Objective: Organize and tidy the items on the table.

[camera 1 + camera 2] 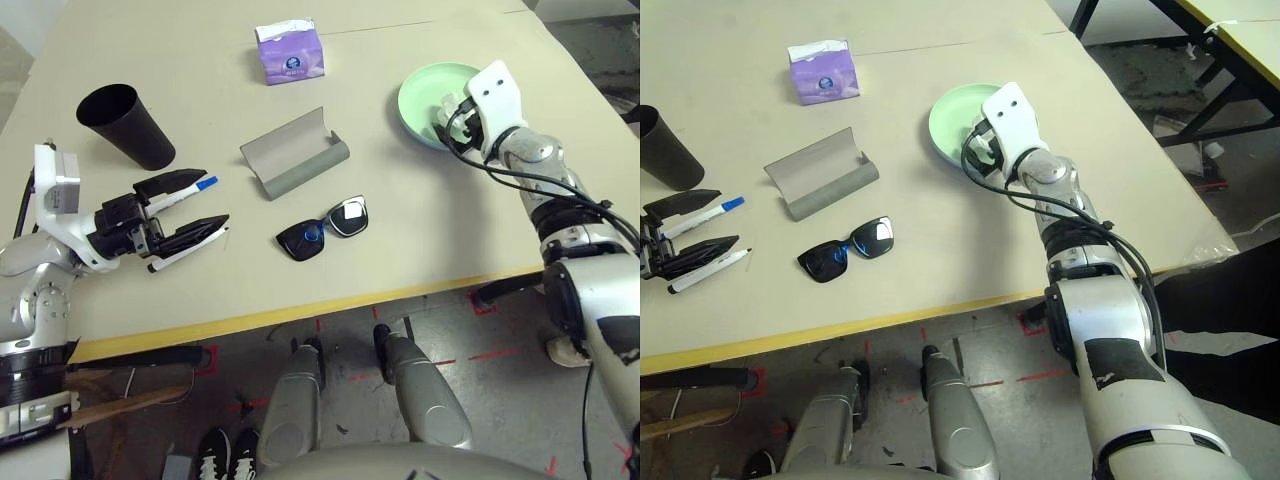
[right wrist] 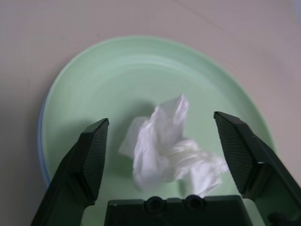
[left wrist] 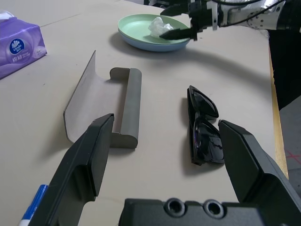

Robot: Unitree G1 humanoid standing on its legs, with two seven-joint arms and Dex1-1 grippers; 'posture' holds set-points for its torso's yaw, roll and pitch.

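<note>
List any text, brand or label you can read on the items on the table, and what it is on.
Purple tissue box: a round dark blue logo with white lettering, too small and blurred to read.
Marker pens: no print that can be made out.
Glasses case, sunglasses, black cup, green plate: no text on them.

R gripper (image 2: 162,141) spread wide, fingers (image 2: 91,160) either side of crumpled white tissue (image 2: 171,150), not touching it. Tissue lies loose in green plate (image 2: 117,75), roughly mid-dish, nearer the gripper's base than the plate's far rim. Thin pale blue plate edge (image 2: 42,141) peeks out under the green one on one side. Beige table (image 2: 56,28) beyond.
</note>
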